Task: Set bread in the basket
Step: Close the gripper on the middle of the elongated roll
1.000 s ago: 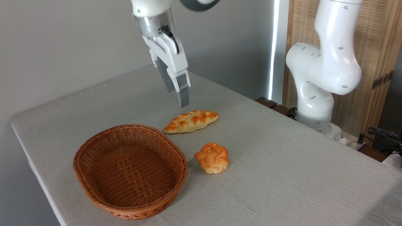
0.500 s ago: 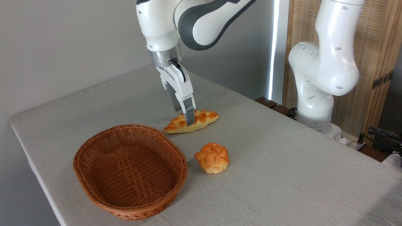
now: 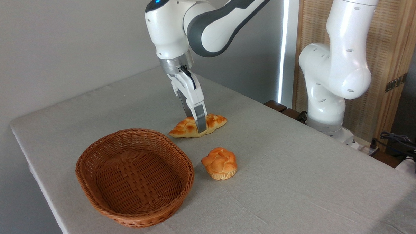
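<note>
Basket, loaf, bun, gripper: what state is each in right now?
Basket: upright, empty.
Loaf: flat on the table, outside the basket.
Bun: upright on the table, untouched.
Gripper: down at the loaf's middle; near finger in front of it, other hidden, so grip unclear.

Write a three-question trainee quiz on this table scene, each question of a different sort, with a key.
1. True or false: the braided bread already lies inside the basket.
2. Which item sits nearest the gripper? A) the round bun B) the braided bread C) the basket
3. Fill in: the basket holds ____ items.

Key
1. False: it lies on the table, behind the basket and apart from it.
2. B: the gripper is down at the loaf's middle, one finger in front of it; whether it has closed cannot be told.
3. No: only its woven floor shows.
</note>
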Controlling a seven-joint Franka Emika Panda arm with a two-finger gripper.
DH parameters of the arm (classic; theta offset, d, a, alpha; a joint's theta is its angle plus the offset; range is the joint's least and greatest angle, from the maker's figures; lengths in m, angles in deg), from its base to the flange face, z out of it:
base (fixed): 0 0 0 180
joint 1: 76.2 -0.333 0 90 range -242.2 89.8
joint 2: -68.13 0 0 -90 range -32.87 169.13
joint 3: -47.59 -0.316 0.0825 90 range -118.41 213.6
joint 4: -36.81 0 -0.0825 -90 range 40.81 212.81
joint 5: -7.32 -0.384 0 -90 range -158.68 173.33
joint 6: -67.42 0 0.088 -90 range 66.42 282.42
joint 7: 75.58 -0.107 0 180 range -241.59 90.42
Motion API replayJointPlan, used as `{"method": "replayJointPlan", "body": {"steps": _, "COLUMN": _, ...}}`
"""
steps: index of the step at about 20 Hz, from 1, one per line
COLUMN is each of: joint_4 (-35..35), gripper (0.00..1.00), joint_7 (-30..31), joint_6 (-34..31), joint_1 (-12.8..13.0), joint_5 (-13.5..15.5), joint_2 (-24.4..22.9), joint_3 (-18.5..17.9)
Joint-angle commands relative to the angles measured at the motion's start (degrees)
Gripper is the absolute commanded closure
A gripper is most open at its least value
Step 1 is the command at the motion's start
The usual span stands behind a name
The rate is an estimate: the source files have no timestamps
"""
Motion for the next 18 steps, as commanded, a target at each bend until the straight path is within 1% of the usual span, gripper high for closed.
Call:
{"method": "replayJointPlan", "body": {"steps": 1, "joint_4": 1.67, "gripper": 0.19, "joint_7": -0.05, "joint_6": 1.34, "joint_1": 0.32, "joint_5": -1.63, "joint_2": -0.65, "joint_3": 0.49}}
{"method": "replayJointPlan", "body": {"steps": 2, "joint_4": 1.67, "gripper": 0.28, "joint_7": -0.05, "joint_6": 1.33, "joint_1": 0.32, "joint_5": -1.99, "joint_2": -0.65, "joint_3": 0.5}}
{"method": "replayJointPlan", "body": {"steps": 4, "joint_4": 1.67, "gripper": 0.55, "joint_7": -0.22, "joint_6": 1.34, "joint_1": 0.32, "joint_5": -1.99, "joint_2": -0.48, "joint_3": 0.5}}
{"method": "replayJointPlan", "body": {"steps": 5, "joint_4": 1.67, "gripper": 0.68, "joint_7": -0.22, "joint_6": 1.33, "joint_1": 0.32, "joint_5": -1.99, "joint_2": -0.3, "joint_3": 0.5}}
{"method": "replayJointPlan", "body": {"steps": 6, "joint_4": 1.67, "gripper": 0.77, "joint_7": -0.22, "joint_6": 1.33, "joint_1": 0.32, "joint_5": -1.99, "joint_2": -0.13, "joint_3": 0.5}}
{"method": "replayJointPlan", "body": {"steps": 9, "joint_4": 1.67, "gripper": 0.84, "joint_7": -0.31, "joint_6": 1.33, "joint_1": 0.23, "joint_5": -2.08, "joint_2": -0.04, "joint_3": 0.5}}
{"method": "replayJointPlan", "body": {"steps": 10, "joint_4": 1.67, "gripper": 0.85, "joint_7": -0.31, "joint_6": 1.33, "joint_1": 0.23, "joint_5": -2.08, "joint_2": -0.04, "joint_3": 0.5}}
{"method": "replayJointPlan", "body": {"steps": 12, "joint_4": 1.59, "gripper": 0.89, "joint_7": -0.48, "joint_6": 1.33, "joint_1": 0.23, "joint_5": -2.08, "joint_2": 0.31, "joint_3": 0.5}}
{"method": "replayJointPlan", "body": {"steps": 13, "joint_4": 1.59, "gripper": 0.89, "joint_7": -0.75, "joint_6": 1.25, "joint_1": 0.23, "joint_5": -2.51, "joint_2": 0.4, "joint_3": 0.5}}
{"method": "replayJointPlan", "body": {"steps": 14, "joint_4": 1.5, "gripper": 0.89, "joint_7": -0.75, "joint_6": 0.55, "joint_1": 0.23, "joint_5": -4.34, "joint_2": 0.58, "joint_3": 0.58}}
{"method": "replayJointPlan", "body": {"steps": 15, "joint_4": 1.5, "gripper": 0.89, "joint_7": -0.66, "joint_6": -0.07, "joint_1": 0.23, "joint_5": -5.15, "joint_2": 0.49, "joint_3": 0.67}}
{"method": "replayJointPlan", "body": {"steps": 18, "joint_4": 1.06, "gripper": 0.89, "joint_7": -0.31, "joint_6": -0.42, "joint_1": -0.03, "joint_5": -5.15, "joint_2": 0.58, "joint_3": 0.85}}
